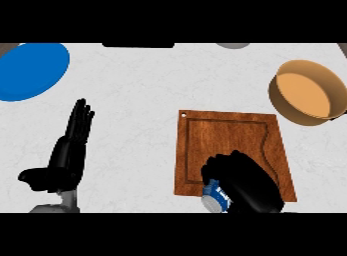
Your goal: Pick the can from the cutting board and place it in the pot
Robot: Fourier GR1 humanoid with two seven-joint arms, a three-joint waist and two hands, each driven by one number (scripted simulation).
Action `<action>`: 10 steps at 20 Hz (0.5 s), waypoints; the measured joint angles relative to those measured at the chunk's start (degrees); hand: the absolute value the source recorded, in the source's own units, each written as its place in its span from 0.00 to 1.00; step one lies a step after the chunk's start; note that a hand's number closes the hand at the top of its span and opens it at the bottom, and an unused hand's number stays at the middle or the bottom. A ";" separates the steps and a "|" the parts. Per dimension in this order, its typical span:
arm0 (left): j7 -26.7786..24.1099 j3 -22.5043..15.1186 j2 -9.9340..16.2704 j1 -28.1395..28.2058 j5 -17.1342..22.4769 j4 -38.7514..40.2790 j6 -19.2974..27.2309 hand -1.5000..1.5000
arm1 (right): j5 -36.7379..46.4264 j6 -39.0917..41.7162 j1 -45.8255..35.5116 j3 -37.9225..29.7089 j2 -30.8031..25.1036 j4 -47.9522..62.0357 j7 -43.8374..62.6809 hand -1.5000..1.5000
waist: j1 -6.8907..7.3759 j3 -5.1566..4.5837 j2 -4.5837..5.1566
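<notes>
At your far left, a smooth, round blue plate (27,71) lies flat near the back of the pale, faintly mottled counter (146,85).

Next to the right, your left hand (67,156) shows above the lower edge, glossy black and long, its fingers straight and held together, pointing away from you, with the thumb stuck out to the left. It holds nothing and sits well apart from the board.

Right of centre you have the cutting board (231,145): a rectangular slab of reddish-brown wood with visible grain, a groove running inside its rim and a small hole at its back left corner.

Your right hand (244,184) lies over the board's near edge, fingers curled down around the can (214,198). Only the can's blue-and-white side and pale rim peek out below and left of the hand at the board's near edge; whether the can is lifted off the board or resting on it, you cannot tell from this angle.

At the far right, well beyond the board, stands the pot (309,92): a round, shallow vessel with tan walls, a smooth orange interior and a dark handle pointing right.
</notes>
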 measured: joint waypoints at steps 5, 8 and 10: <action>-0.86 0.25 -0.37 0.80 -0.50 0.28 0.16 0.50 | -1.22 5.19 1.09 -0.18 -1.57 -9.95 -0.68 1.00 | -0.73 0.23 0.28; -0.65 0.43 -0.06 1.54 -0.36 -0.71 -0.18 0.50 | -3.31 5.82 1.81 -2.62 -1.66 -16.68 -0.78 1.00 | -0.96 0.28 0.30; -0.86 0.36 -0.32 1.08 -0.58 0.09 -0.15 0.50 | -4.03 5.95 2.54 -3.50 -1.31 -21.57 -0.19 1.00 | -1.19 0.29 0.30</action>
